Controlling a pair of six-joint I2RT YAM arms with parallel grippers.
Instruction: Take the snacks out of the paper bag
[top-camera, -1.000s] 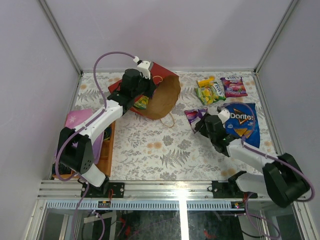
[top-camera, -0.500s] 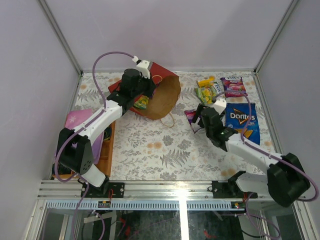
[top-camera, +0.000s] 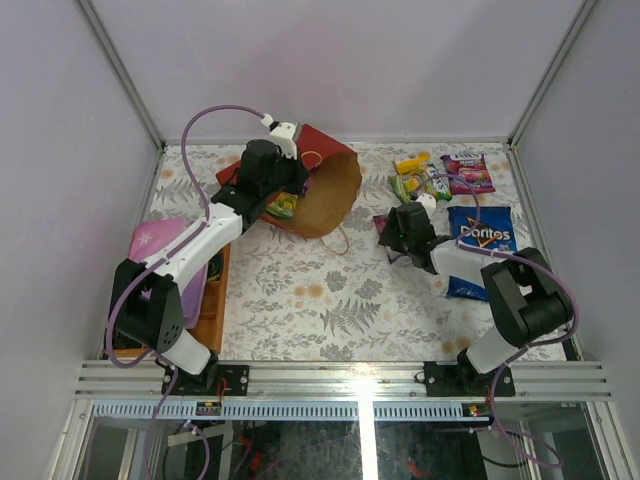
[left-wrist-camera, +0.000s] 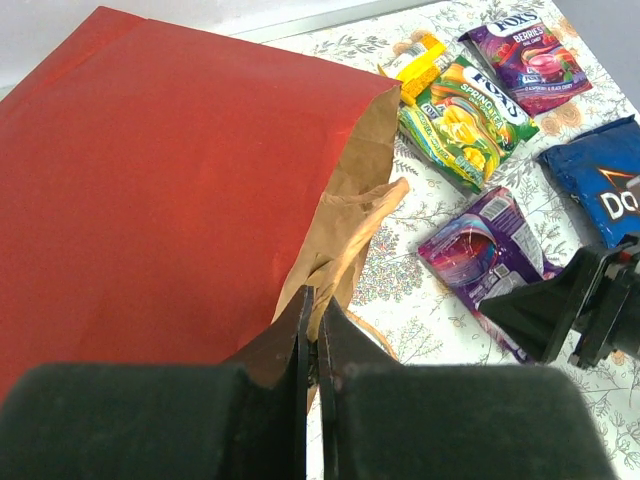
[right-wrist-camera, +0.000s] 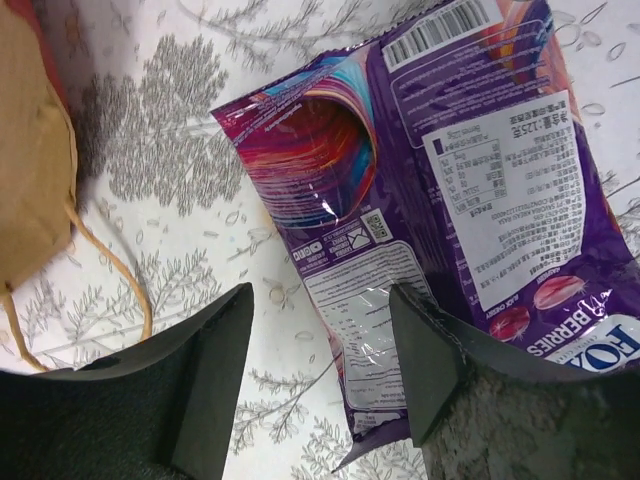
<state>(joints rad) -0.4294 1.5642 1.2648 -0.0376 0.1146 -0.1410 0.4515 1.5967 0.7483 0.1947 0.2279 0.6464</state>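
1. Far left of the paper bag (top-camera: 335, 190), a flat pink-purple item (top-camera: 152, 240) marked with a star lies on the bench (top-camera: 300, 300). It is not a snack, so no action is due.
2. The left hand (left-wrist-camera: 309, 310) is at the bag's left side. Its fingers are together, clamped on the bag's twisted paper handle, and this props the mouth open towards the right.
3. The paper bag lies on its side, red face up and kraft lining showing. A green-yellow patch (top-camera: 283, 207) shows at its left edge under the left hand. I cannot tell whether this is a packet inside.
4. The purple packet (right-wrist-camera: 400, 200) lies flat on the bench just right of the bag mouth, printed back uppermost, outside the bag.
5. The right hand (right-wrist-camera: 320, 295) hangs over that packet, just right of the bag. Its fingers are apart and grip nothing, and one finger overlaps the packet's edge.
6. Farther right of the bag lie the green-yellow packet (top-camera: 412, 188), orange packet (top-camera: 410, 163), berry packet (top-camera: 466, 172) and Doritos bag (top-camera: 485, 232), all outside it on the bench.
7. Judgement: the step in hand is grasping the purple packet.
   - Keep the right hand low until its fingers have closed on the packet.

   - Keep the left clamp firm, so the bag neither slides nor collapses.
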